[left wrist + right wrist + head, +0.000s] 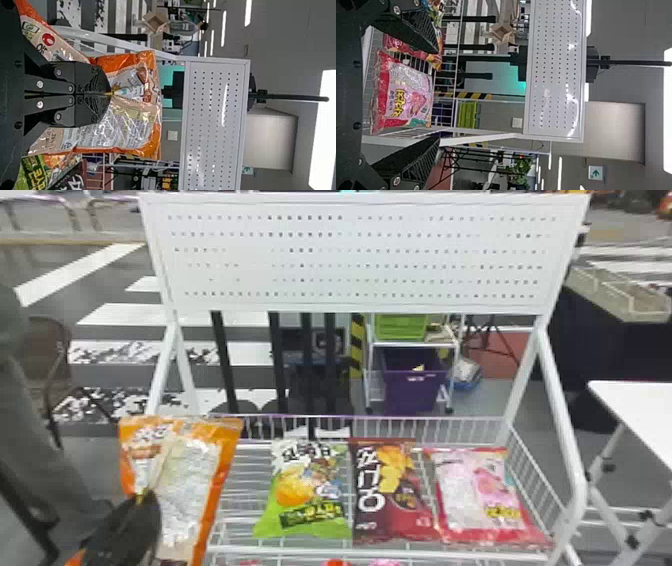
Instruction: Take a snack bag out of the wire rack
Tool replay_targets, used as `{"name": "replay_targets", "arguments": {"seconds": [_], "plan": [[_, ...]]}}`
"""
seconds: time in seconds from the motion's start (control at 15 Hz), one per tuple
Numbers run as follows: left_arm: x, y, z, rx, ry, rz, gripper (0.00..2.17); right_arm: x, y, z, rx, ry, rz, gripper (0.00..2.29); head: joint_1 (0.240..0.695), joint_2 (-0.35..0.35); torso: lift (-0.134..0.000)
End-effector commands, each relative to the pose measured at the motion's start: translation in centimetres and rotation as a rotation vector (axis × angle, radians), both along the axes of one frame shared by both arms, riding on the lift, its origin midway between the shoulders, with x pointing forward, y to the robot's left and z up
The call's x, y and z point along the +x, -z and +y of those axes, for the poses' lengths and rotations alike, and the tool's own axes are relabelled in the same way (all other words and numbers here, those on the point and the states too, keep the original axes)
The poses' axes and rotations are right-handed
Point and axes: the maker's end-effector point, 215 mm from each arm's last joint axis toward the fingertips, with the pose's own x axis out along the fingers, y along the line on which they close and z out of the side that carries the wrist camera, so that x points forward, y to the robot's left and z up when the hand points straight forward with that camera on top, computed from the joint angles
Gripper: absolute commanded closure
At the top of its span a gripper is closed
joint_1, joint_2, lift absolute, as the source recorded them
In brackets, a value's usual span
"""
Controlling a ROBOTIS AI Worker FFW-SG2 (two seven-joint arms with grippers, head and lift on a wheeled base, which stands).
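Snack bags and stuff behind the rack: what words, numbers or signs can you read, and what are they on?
No word can be quoted for sure.
Orange snack bag: print too small.
Green snack bag: letters too blurred.
Dark red snack bag: big white letters, too blurred.
Pink snack bag: yellow letters, too blurred.
Purple bin: yellow mark, too small.
Sign in the background: an arrow, no readable words.
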Motion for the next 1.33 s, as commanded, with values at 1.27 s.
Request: {"name": "replay_targets", "arguments": {"seconds": [1.27], "plan": [[-0.2, 0.3, -1.5, 0.0, 0.023, 0.005, 1.87, 25.1, 16.7, 16.9, 0.106, -0.201, 0.453, 0.2, 0.499, 0.0, 0.0]]}}
